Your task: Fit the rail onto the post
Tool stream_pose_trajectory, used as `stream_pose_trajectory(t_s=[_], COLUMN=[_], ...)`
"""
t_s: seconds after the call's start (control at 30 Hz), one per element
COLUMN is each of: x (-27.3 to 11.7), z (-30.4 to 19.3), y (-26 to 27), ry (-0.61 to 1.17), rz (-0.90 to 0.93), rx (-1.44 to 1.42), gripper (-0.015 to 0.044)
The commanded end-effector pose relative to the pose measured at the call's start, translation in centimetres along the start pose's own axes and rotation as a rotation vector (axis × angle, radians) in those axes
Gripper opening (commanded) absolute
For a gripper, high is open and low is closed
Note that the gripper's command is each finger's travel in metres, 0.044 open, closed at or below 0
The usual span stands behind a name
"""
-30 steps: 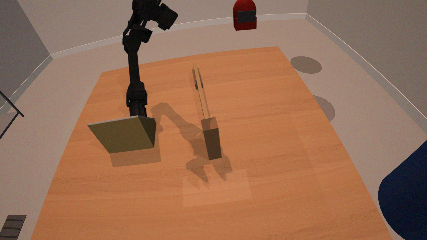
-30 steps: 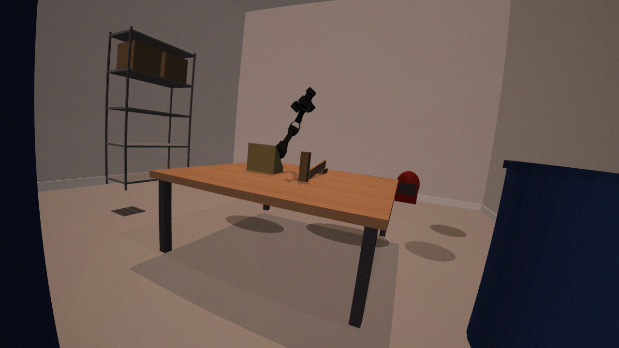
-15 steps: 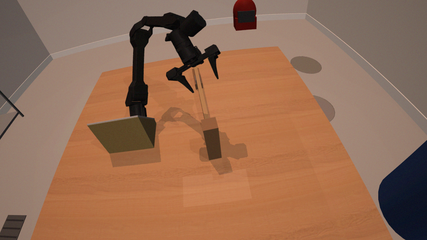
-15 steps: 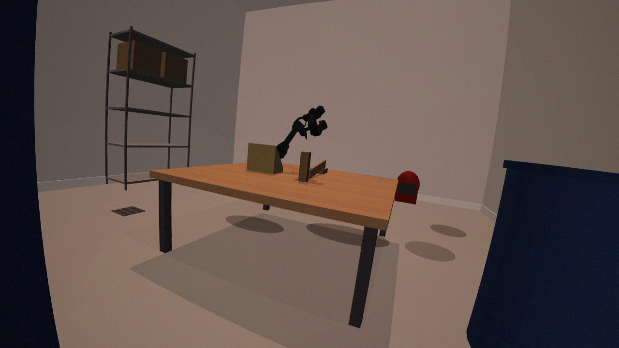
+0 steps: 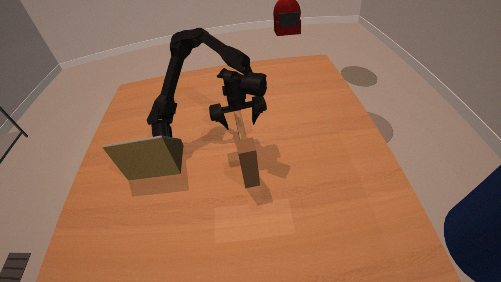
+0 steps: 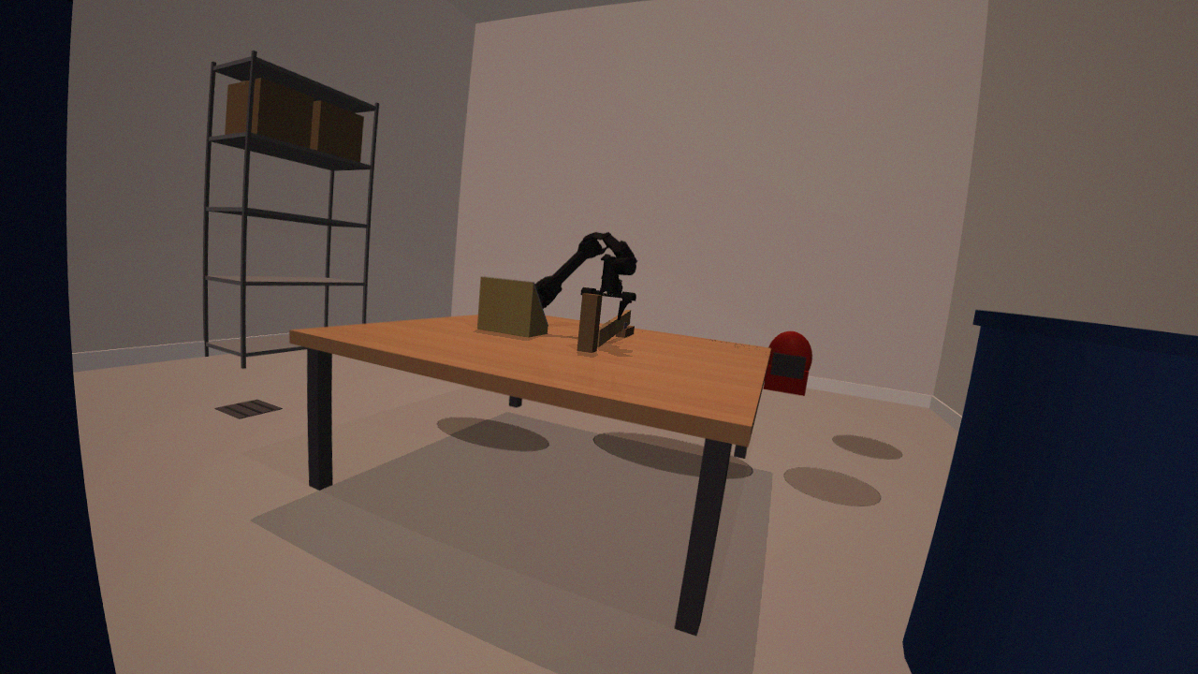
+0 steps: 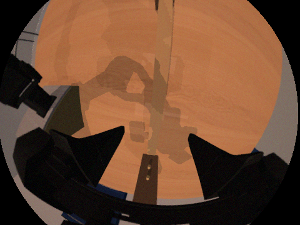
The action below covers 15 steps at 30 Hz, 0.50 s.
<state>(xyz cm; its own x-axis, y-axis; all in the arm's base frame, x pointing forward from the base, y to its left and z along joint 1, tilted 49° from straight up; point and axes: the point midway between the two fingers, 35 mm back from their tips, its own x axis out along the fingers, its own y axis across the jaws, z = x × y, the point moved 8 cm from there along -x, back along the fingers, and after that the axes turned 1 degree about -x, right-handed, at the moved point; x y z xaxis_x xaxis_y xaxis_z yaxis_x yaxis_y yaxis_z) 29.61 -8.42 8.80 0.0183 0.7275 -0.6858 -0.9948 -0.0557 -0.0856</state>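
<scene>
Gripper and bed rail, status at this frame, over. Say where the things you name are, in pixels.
Gripper (image 5: 240,127) (image 6: 607,310) (image 7: 157,134) open above rail, nothing held. Bed rail (image 5: 239,125) (image 6: 614,329) (image 7: 161,90) sloping down toward wooden post (image 5: 249,168) (image 6: 589,323) (image 7: 146,187), pegs (image 7: 148,172) exposed, unfitted. No obstruction seen between fingers and rail.

"How many posts?"

"One post (image 5: 249,168) (image 6: 590,322) (image 7: 146,190), and two pegs (image 7: 149,167) (image 7: 147,177)."

"Rails?"

"One rail (image 5: 239,125) (image 6: 614,329) (image 7: 162,72)."

"Arms and fingers?"

"One arm (image 5: 171,77) (image 6: 569,272) (image 7: 19,84), two fingers (image 5: 222,122) (image 5: 256,116)."

"Tables?"

"One table (image 5: 315,210) (image 6: 503,369) (image 7: 225,62), with four legs (image 6: 319,418) (image 6: 703,536) (image 6: 515,401) (image 6: 740,452) showing."

"Brown boxes?"

"Two brown boxes (image 6: 284,115) (image 6: 340,134)."

"Floor grates?"

"One floor grate (image 5: 15,263) (image 6: 248,409)."

"Dark ovals on the floor?"

"Four dark ovals (image 6: 492,432) (image 6: 670,455) (image 6: 831,486) (image 6: 867,446) (image 5: 359,76) (image 5: 381,127) in the exterior view, two of that kind in the top view."

"Red objects?"

"One red object (image 5: 287,6) (image 6: 790,342)."
</scene>
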Motion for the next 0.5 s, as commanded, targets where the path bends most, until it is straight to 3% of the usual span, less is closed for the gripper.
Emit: stream_pose_trajectory(t_s=[0.0,0.47], x=[0.4,2.3], z=[0.1,0.0], y=[0.1,0.0], ry=[-0.036,-0.034], rz=[0.004,0.003], rx=[0.002,0.003], gripper=[0.044,0.044])
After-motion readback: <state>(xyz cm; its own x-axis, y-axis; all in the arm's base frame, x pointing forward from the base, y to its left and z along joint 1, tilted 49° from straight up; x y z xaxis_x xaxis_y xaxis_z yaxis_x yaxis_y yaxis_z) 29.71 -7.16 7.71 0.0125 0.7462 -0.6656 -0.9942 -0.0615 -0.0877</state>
